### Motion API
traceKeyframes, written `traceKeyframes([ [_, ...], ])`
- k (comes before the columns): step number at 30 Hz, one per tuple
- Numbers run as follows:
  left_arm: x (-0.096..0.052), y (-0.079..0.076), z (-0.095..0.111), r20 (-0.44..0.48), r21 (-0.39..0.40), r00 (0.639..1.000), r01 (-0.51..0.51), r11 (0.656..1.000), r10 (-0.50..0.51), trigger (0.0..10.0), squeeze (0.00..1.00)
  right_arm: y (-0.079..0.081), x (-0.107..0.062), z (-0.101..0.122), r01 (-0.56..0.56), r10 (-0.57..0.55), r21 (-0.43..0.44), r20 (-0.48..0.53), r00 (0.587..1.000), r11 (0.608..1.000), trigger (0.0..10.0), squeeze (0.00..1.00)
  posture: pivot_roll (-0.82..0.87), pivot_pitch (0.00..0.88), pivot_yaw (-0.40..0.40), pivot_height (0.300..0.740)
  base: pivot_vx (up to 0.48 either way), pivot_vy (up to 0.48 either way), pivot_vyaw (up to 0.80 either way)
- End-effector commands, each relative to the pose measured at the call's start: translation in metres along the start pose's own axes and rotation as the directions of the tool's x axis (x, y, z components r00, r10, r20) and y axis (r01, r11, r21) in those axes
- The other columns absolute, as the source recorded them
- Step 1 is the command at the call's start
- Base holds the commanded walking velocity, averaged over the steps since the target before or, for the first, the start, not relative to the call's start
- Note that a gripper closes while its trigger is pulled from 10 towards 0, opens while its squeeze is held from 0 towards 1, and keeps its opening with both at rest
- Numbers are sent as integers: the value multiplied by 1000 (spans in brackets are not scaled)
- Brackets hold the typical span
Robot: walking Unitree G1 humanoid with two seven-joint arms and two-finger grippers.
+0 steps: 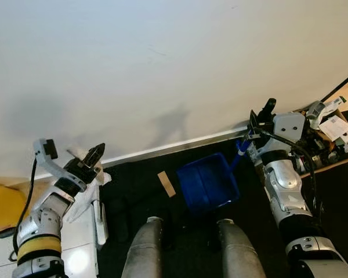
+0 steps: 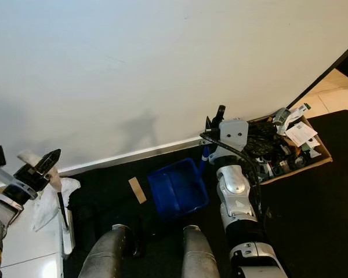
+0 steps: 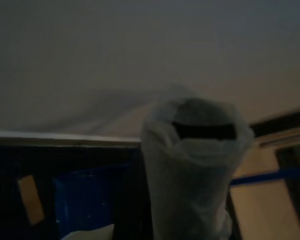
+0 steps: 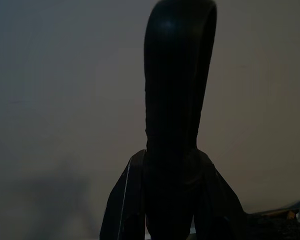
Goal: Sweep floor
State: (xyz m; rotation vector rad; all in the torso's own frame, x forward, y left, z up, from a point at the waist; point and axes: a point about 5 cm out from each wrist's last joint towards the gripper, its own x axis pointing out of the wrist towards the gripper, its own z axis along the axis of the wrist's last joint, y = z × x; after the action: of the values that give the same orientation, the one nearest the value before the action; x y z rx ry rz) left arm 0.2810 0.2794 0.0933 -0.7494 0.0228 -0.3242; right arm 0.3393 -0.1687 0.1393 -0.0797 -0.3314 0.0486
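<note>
A blue dustpan (image 1: 207,183) lies on the black mat near the wall's baseboard. Its blue shaft (image 1: 242,152) rises to my right gripper (image 1: 260,120), which is shut on the black grip (image 4: 176,100) at the top. At the left, my left gripper (image 2: 46,162) is shut on a broom handle wrapped in white (image 3: 192,170). A thin dark rod (image 2: 61,205) runs down from it to the white broom head (image 1: 98,217) at the mat's edge. A tan scrap (image 1: 166,183) lies on the mat just left of the dustpan.
A white wall (image 1: 162,69) stands close ahead. An open cardboard box (image 2: 313,156) of clutter sits at the right by the wall. White crumpled material (image 2: 49,200) lies on the pale floor at the left. My two legs (image 1: 145,249) stand behind the dustpan.
</note>
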Motion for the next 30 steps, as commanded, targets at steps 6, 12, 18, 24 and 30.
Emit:
traceKeyframes([
  [6, -15, 13, -30, 120, -263, 936, -292, 920, 331, 10000, 0, -10, -5, 1, 32, -32, -3, 12, 999, 999, 10000, 0, 23, 365, 4, 740, 0, 0, 0],
  [12, 4, -19, -46, 175, -423, 950, -166, 891, 260, 10000, 0, -5, -1, 2, 28, -28, 6, 13, 1000, 1000, 10000, 0, 30, 360, -1, 740, 0, 0, 0],
  [18, 22, -46, -53, 189, -510, 966, -57, 859, 176, 10000, 0, -4, 1, 2, 30, -30, 13, 14, 999, 999, 10000, 0, 36, 359, 0, 740, 0, 0, 0],
  [24, 31, -64, -63, 176, -585, 966, -51, 810, 188, 10000, 0, -6, 0, 2, 39, -40, 12, 14, 999, 999, 10000, 0, 33, 363, 6, 740, 0, 0, 0],
  [30, 46, -87, -61, 216, -630, 963, 10, 777, 163, 10000, 0, -7, -1, 1, 44, -44, 12, 10, 999, 999, 10000, 0, 32, 365, 2, 740, 0, 0, 0],
])
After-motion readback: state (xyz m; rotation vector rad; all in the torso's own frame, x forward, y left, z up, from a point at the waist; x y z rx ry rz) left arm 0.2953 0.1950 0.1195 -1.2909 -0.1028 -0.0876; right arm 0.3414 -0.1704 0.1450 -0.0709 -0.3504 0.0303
